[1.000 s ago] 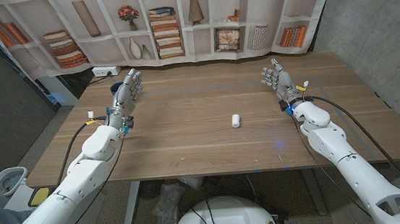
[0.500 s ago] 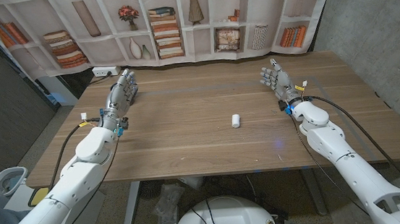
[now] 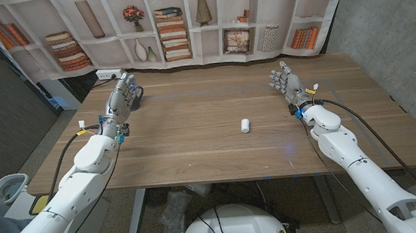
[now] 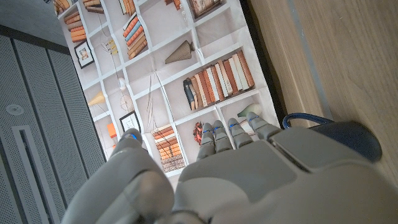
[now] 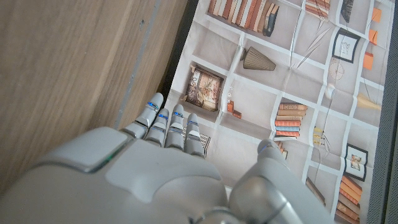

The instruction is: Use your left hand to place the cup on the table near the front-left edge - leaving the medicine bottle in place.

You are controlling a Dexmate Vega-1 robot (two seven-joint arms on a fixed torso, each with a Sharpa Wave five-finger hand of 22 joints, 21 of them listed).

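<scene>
The cup (image 3: 136, 98), a dark blue mug, is standing on the desk (image 3: 210, 143) near its far-left corner, its handle visible in the left wrist view (image 4: 348, 134). The left hand (image 3: 122, 100) is reaching beside it, fingers extended and apart, holding nothing; whether the fingers are touching the cup cannot be told. Over the last second this hand has been travelling toward the far-left corner, and the cup, previously hidden behind it, is now showing to the right of the fingers. This suggests the approach to the grasp is nearly complete, while lifting and placing near the front-left edge are not yet begun. The medicine bottle (image 3: 245, 124), a small white cylinder, is lying on its side near the desk's middle, well apart from both hands and unmoved. The right hand (image 3: 286, 80) is waiting above the desk's far-right part, fingers spread and empty, unchanged in position. A bookshelf-printed backdrop (image 3: 173, 21) is hanging behind the desk.
</scene>
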